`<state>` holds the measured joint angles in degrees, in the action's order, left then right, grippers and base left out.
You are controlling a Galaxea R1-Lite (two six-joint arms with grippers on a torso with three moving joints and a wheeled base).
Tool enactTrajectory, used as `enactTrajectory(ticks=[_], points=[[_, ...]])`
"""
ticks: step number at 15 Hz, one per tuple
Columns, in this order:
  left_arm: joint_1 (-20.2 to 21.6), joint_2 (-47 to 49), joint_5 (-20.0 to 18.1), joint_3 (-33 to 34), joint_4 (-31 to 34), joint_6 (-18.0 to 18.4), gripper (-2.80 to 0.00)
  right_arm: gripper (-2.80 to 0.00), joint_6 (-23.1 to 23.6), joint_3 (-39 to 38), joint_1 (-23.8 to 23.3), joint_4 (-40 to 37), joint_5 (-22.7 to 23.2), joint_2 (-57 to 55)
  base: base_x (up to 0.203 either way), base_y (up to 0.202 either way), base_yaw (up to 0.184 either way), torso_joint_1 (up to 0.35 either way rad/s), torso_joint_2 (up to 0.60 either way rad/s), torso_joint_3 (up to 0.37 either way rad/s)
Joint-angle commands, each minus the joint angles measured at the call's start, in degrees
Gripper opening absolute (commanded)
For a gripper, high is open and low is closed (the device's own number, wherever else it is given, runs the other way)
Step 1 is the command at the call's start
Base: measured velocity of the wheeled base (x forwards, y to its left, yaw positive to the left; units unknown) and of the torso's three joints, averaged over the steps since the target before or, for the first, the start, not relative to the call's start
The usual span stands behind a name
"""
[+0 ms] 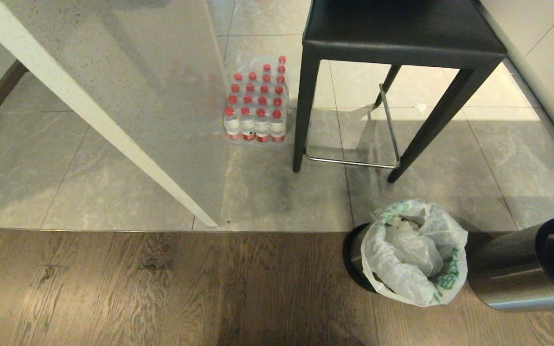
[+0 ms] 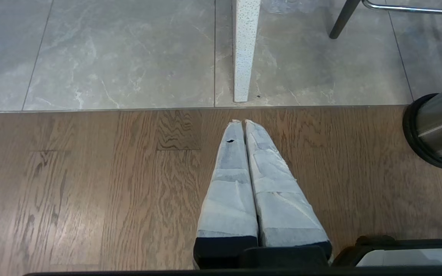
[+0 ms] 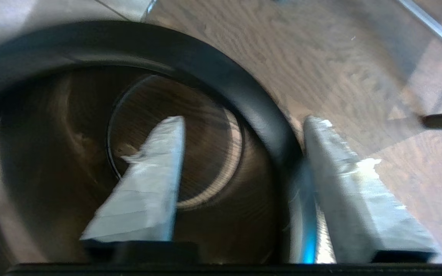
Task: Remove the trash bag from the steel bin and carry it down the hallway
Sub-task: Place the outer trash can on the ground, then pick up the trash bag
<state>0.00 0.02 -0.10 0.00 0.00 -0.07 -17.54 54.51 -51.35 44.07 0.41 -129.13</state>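
The trash bag [image 1: 414, 254] sits in the steel bin [image 1: 354, 259] on the wood floor just short of the tile edge, its crinkled rim with the green print folded out over the top, and nothing is holding it. The right gripper [image 3: 246, 119] is busy beside it instead. Its fingers [image 3: 155, 168] are spread, one inside and one outside the black-rimmed wall of a second steel cylinder [image 1: 512, 274], which leans just to the right of the bagged bin. With the jaws this wide I judge the wall is straddled, not clamped, so the cylinder could tip or roll, knock the bin over and spill the bag. A finger could also catch the rim on the way out and drag the cylinder along. The bag looks thin, and a grab at a single fold might tear it or leave its load behind in the bin. The left gripper [image 2: 244, 122] hangs over bare wood with its fingers pressed together, well clear of everything. Much is hard to read: the right wrist view is smeared, so I cannot tell whether the outer finger touches the steel, or whether the cylinder has a bottom. The head view cuts off the cylinder's mouth and shows almost nothing of the right arm. What fills the bag is only pale crumpled plastic.
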Motion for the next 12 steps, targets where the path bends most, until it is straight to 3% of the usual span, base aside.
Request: enactTrajectory(ticks=[1,5,7,9,10,12], points=[[0.00,-0.02,0.01,0.00,0.00,-0.01,-2.80,0.00,-0.01,-2.21,-0.36,-1.91,-0.11,5.44,0.000,0.000,0.000,0.000,0.00,0.000],[0.00,-0.02,0.01,-0.01,0.00,-0.01,-2.80,0.00,-0.27,-7.86,-1.42,-14.91,-0.26,18.89,0.000,0.000,0.000,0.000,0.00,0.000],[0.00,-0.02,0.01,-0.08,0.00,-0.01,-2.80,0.00,-0.24,-9.08,-1.08,-16.89,0.43,26.51,0.000,0.000,0.000,0.000,0.00,0.000],[0.00,-0.02,0.01,-0.08,0.00,-0.01,-2.80,0.00,0.38,-12.24,2.76,-18.37,1.59,35.43,0.000,0.000,0.000,0.000,0.00,0.000],[0.00,-0.02,0.01,-0.06,0.00,-0.01,-2.80,-2.80,0.56,-14.29,6.93,-19.74,1.83,39.73,0.000,0.000,0.000,0.000,0.00,0.000],[0.00,-0.02,0.01,0.00,0.00,0.01,-2.80,-2.80,0.75,-16.60,19.24,-24.01,1.77,46.67,0.000,0.000,0.000,0.000,0.00,0.000]])
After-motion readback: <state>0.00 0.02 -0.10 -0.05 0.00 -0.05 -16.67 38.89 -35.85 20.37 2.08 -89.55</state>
